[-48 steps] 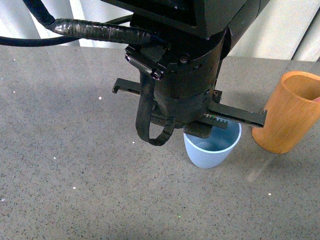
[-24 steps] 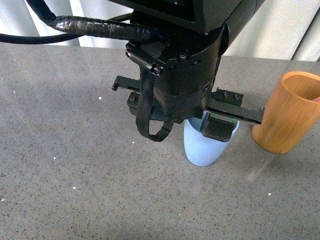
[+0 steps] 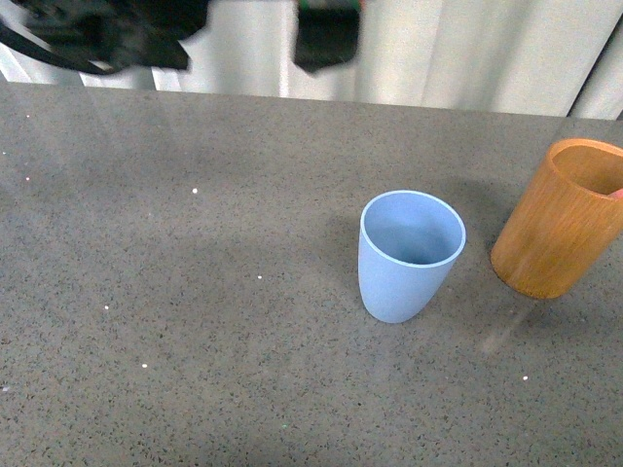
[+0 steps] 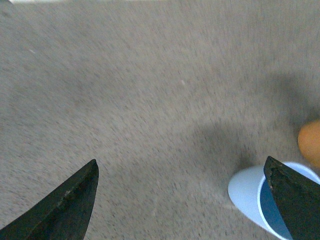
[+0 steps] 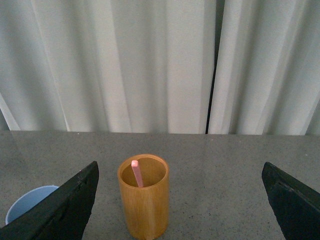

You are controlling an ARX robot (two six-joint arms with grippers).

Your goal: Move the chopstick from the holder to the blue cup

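The blue cup (image 3: 411, 255) stands upright and empty on the grey table, and nothing touches it. Right of it stands the orange-brown wooden holder (image 3: 565, 219), cut by the picture's edge. One pink chopstick (image 5: 136, 172) leans inside the holder (image 5: 143, 200), its end just above the rim. My right gripper (image 5: 180, 200) is open, higher than the holder and some way short of it. High over the table my left gripper (image 4: 182, 200) is open and empty, with the blue cup (image 4: 247, 192) beside one fingertip (image 4: 295, 200). Blurred dark arm parts (image 3: 326, 34) show along the front view's top.
The grey speckled table (image 3: 195, 321) stretches to the left and front of the cups. White curtains (image 5: 150, 65) hang behind its far edge. The blue cup's rim (image 5: 27, 202) shows beside the holder in the right wrist view.
The left arm, which hung low over the blue cup and hid most of it, has risen to the top of the front view. The cup now shows whole.
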